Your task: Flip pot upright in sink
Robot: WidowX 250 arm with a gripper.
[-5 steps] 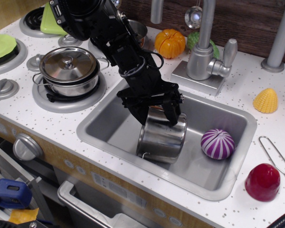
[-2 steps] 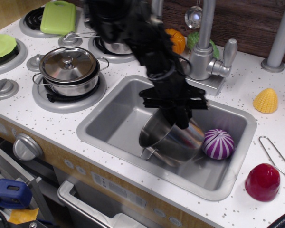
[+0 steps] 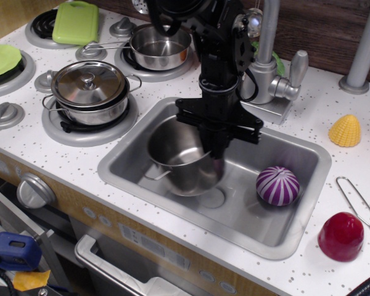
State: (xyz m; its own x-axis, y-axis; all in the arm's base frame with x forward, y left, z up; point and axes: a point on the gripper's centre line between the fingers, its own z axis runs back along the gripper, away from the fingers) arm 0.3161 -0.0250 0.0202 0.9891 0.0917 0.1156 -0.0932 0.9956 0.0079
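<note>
The shiny steel pot (image 3: pixel 179 161) is in the grey sink (image 3: pixel 277 231), tilted with its open mouth facing up and to the left. One wire loop handle shows at its left. My black gripper (image 3: pixel 217 153) comes straight down from above and is shut on the pot's right rim, holding it at the sink's middle left. The pot's base sits near or on the sink floor; I cannot tell which.
A purple and white striped ball (image 3: pixel 277 185) lies in the sink to the right. A lidded steel pot (image 3: pixel 90 91) and a saucepan (image 3: pixel 156 47) sit on the burners. The faucet (image 3: pixel 268 61) stands behind the sink. A red object (image 3: pixel 340 236) and a yellow shell (image 3: pixel 345 131) are on the counter.
The gripper swung from the left to upright over the sink. The pot turned from mouth down through lying on its side to mouth up, and shifted left. The striped ball rolled slightly left.
</note>
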